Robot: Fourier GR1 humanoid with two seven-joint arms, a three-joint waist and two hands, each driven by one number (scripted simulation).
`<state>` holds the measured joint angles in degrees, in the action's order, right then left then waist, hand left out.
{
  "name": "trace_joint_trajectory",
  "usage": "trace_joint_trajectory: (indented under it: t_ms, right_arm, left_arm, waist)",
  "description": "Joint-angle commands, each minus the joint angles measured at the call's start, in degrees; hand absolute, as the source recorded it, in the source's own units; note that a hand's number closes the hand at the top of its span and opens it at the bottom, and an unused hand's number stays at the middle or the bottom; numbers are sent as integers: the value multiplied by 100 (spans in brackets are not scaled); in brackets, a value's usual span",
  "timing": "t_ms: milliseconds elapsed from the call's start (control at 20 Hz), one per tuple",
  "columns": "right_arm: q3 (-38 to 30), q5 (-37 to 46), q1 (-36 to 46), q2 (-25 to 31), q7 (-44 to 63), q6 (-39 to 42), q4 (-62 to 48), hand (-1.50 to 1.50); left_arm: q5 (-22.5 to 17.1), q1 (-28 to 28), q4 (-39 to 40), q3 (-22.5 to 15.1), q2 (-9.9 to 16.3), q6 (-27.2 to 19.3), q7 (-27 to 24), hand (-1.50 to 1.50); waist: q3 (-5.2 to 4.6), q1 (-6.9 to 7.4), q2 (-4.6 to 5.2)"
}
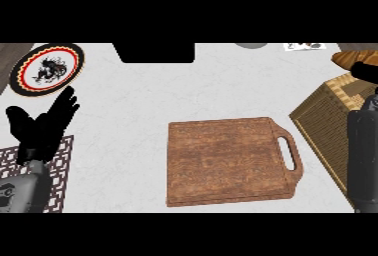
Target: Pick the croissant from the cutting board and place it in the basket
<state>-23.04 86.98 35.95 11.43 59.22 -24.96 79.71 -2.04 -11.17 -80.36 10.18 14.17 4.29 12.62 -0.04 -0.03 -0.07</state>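
Observation:
The wooden cutting board (225, 161) lies in the middle of the counter with nothing on it, its handle pointing right. A wicker basket (325, 112) stands at the right edge. My right forearm runs up along that edge, partly covering the basket. At the basket's far end my right hand (367, 72) is curled on the golden-brown croissant (350, 57), which shows only in part above the fingers. My left hand (43, 127) rests open at the left, fingers up, away from the board.
A round decorated plate (48, 68) sits at the far left. A patterned mat (63, 172) lies under my left forearm. A black object (156, 52) lies at the counter's far edge, with a white card (304, 46) further right.

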Motion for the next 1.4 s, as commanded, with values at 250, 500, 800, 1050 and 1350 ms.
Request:
trace_joint_trajectory:
  t_ms: [250, 500, 800, 1050, 1350]
  right_arm:
    - [-192, -617, -299, 187, -127, -769, 407, -150]
    - [-616, -399, -488, -108, 201, -1309, 1590, -150]
    - [-1065, -1305, -1740, -530, -82, -1196, 3581, -150]
    - [-1132, -2401, -3101, -829, 18, 92, 5554, -150]
    - [-923, -3669, -4869, -1132, -164, 585, 6941, -150]
  left_arm:
    - [-182, -30, -43, 122, 114, 217, 147, 0]
    - [-100, -225, 162, 137, 51, 38, 154, 0]
    - [-77, -31, 101, 206, 190, 131, -4, 0]
    - [84, 233, -89, 57, -165, -198, -53, 0]
    - [-87, 159, 43, 253, 52, 22, -133, 0]
  waist:
    - [5, 14, 1]
    - [5, -106, -23]
    - [7, -167, -42]
    - [4, -209, -58]
    - [3, -267, -61]
